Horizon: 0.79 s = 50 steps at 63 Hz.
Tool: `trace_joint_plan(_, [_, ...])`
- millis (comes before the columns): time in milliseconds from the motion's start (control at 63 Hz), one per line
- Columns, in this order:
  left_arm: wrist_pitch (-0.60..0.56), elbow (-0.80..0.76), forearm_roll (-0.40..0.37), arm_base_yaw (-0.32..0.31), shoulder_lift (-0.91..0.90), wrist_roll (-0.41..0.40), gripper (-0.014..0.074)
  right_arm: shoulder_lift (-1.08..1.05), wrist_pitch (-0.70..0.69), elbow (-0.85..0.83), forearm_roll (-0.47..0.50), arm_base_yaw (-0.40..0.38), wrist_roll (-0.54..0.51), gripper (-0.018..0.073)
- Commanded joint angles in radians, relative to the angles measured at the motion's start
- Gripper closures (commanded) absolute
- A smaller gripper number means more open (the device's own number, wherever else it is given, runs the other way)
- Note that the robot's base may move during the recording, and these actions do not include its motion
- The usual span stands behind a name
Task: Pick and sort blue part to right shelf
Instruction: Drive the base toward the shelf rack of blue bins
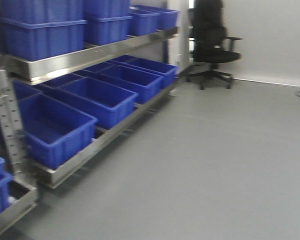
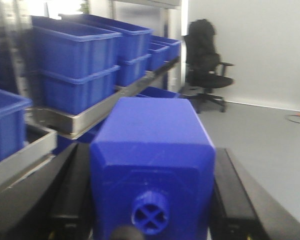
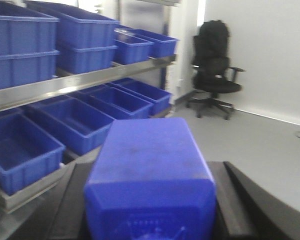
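- Metal shelf rack (image 1: 90,55) along the left side, two tiers in view.
- Upper tier: deep blue bins (image 1: 40,30), stacked in twos, set side by side.
- Lower tier: shallow open blue bins (image 1: 97,97) in a row, tilted toward the aisle.
- Black office chair (image 1: 212,45) beyond the rack's far end, near the white wall (image 1: 275,35).
- Grey floor (image 1: 215,165).

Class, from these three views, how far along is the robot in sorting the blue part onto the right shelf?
Done: picking, since the left gripper is shut on the blue part and the right gripper on another blue block. In hand: carrying both beside the shelf of blue bins. Left: setting the part down.
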Motion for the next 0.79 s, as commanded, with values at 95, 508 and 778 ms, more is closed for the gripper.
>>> trace_joint_plan(95, [-0.094, -0.028, -0.004, 0.000, 0.007, 0.002, 0.0187, 0.010, -0.090, -0.030, 0.005, -0.004, -0.007, 0.0125])
trace_joint_plan(508, [-0.094, -0.028, -0.004, 0.000, 0.007, 0.002, 0.0187, 0.010, -0.090, -0.030, 0.005, -0.004, -0.007, 0.0125])
trace_joint_plan(778, [-0.094, -0.028, -0.004, 0.000, 0.007, 0.002, 0.0187, 0.010, -0.090, -0.030, 0.005, -0.004, -0.007, 0.0125])
